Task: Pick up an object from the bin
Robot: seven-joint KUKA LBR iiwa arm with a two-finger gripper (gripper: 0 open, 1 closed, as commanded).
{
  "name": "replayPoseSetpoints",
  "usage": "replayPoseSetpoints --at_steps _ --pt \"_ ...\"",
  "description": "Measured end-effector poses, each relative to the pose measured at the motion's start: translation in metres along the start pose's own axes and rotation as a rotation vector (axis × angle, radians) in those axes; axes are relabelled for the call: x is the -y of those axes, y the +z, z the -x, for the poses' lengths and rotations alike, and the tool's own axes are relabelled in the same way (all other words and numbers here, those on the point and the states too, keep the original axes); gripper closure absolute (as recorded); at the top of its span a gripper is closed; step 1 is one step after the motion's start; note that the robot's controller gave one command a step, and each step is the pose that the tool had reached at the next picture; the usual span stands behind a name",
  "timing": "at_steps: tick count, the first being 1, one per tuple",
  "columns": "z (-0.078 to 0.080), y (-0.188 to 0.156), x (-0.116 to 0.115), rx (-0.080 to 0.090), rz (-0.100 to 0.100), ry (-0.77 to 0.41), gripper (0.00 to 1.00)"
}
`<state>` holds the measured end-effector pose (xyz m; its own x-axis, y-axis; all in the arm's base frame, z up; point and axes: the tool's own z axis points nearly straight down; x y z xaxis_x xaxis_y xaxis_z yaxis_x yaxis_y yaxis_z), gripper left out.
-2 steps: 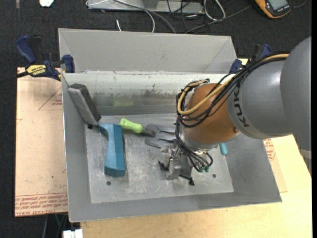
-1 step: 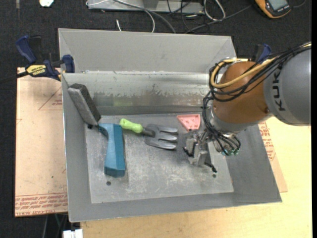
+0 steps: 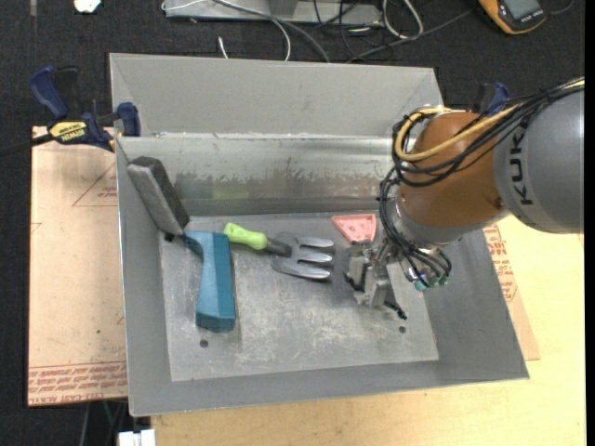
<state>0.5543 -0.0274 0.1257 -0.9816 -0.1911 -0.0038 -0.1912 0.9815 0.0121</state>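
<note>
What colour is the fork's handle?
The fork's handle is light green, seen in the camera view.

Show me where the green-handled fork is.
The green-handled fork lies in the bin, between the blue-handled scraper at view left and the gripper at view right.

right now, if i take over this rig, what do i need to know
Gripper: down low over the right part of the grey metal bin. I can't make out anything in its grasp.
Things: the small hand fork with a green handle and grey metal tines lies mid-bin, its tines just left of the gripper. The flat pink triangular piece lies by the back wall, just behind the gripper. The blue-handled tool with a dark grey head lies at the left.
Done: nothing lifted; all three things rest on the bin floor.
Left: grasp one thing and lift it out.
</note>
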Motion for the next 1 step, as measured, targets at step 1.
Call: replayPoseSetpoints --at_steps 1 --pt "0.0021 -0.0705 0.0091 -0.001 0.0 0.021 1.0"
